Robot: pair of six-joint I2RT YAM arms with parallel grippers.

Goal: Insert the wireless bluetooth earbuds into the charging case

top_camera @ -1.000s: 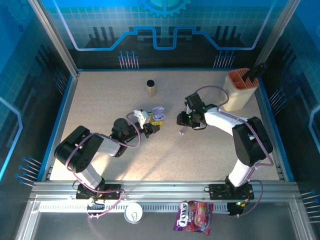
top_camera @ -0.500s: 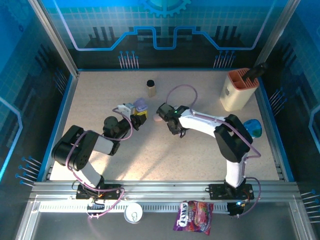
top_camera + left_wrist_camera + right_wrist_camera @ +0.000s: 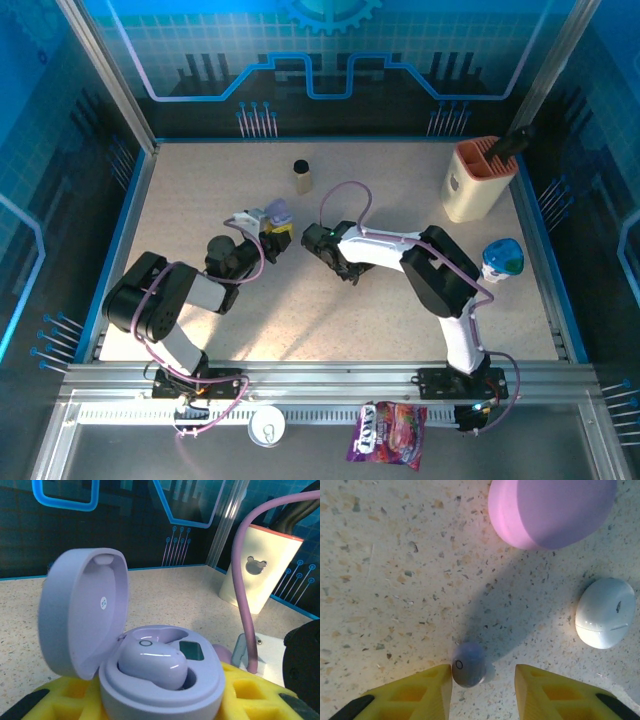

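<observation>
Lid (image 3: 82, 615) standing open and tilted back, the purple charging case (image 3: 160, 692) is sitting clenched between the yellow left fingers (image 3: 245, 695). One purple earbud (image 3: 152, 666) is resting in a well inside it, just beside a small dark screen (image 3: 191, 651). In the top view the case is showing at the left arm's tip, near the middle of the tabletop (image 3: 200, 180), with a small brown bottle (image 3: 301, 176) standing farther back. The right fingers (image 3: 420, 695) are hanging released and spread just above the tabletop, straddling a second earbud (image 3: 468, 665) that is lying loose between them, touching or almost touching the finger on the left of that view. Beyond it, a closed pink case (image 3: 550, 510) and a closed white case (image 3: 605, 612) are lying apart from each other.
</observation>
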